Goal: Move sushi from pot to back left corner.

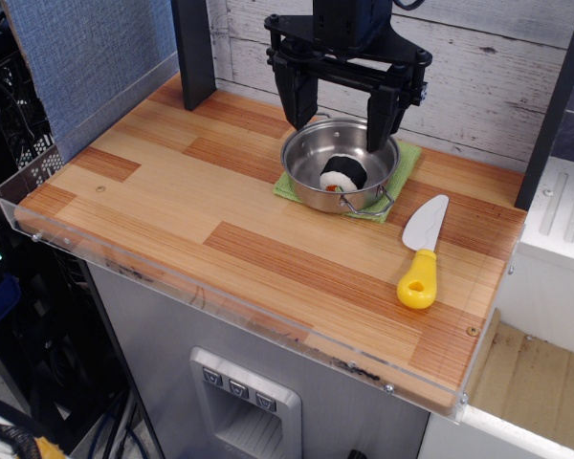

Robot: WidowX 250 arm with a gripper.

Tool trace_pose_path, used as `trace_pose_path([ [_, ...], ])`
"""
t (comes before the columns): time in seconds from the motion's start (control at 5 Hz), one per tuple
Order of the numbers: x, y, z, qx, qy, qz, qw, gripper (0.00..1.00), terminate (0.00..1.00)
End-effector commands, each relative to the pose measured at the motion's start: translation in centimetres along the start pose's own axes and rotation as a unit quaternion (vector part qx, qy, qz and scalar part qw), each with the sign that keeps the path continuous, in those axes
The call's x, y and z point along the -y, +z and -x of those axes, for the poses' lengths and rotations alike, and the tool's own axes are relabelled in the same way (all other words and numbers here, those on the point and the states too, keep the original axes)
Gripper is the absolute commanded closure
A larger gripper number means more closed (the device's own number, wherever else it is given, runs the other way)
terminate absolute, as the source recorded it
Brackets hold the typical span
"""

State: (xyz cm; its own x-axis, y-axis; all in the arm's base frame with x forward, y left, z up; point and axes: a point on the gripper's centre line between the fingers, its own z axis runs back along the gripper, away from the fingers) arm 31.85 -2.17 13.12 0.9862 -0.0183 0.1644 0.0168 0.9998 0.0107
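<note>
The sushi (pixel 342 175), a small roll with black wrap and white rice, lies inside the shiny steel pot (pixel 311 158), toward its front right. The pot sits on a green cloth (pixel 407 158) at the back middle of the striped wood table. My gripper (pixel 340 124) hangs open just above the pot, its two black fingers spread over the rim, left finger at the back left edge, right finger above the pot's right side, higher than the sushi. It holds nothing. The back left corner (pixel 167 96) lies where the blue-grey fabric wall meets the black upright post.
A toy knife with a yellow handle (pixel 418 279) and grey blade lies on the table right of the pot. A clear plastic lip (pixel 220 296) runs along the table's front and left edges. A white plank wall stands behind.
</note>
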Motion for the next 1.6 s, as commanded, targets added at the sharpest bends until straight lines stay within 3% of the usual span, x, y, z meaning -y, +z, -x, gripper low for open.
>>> trace_pose_path([
  [0.0, 0.0, 0.0, 0.0, 0.0, 0.0, 0.0, 1.0, 0.0, 0.0],
  [0.4, -4.8, -2.0, -1.6, -0.014, 0.037, -0.013, 0.9991, 0.0, 0.0],
  [0.6, -5.6, -2.6, -2.9, -0.007, 0.03, -0.019, 0.9994, 0.0, 0.0],
  [1.2, -3.1, -5.5, -6.0, -0.007, 0.003, -0.015, 0.9999, 0.0, 0.0],
  [1.4, -2.9, -7.1, -6.1, -0.023, 0.002, -0.018, 0.9996, 0.0, 0.0],
])
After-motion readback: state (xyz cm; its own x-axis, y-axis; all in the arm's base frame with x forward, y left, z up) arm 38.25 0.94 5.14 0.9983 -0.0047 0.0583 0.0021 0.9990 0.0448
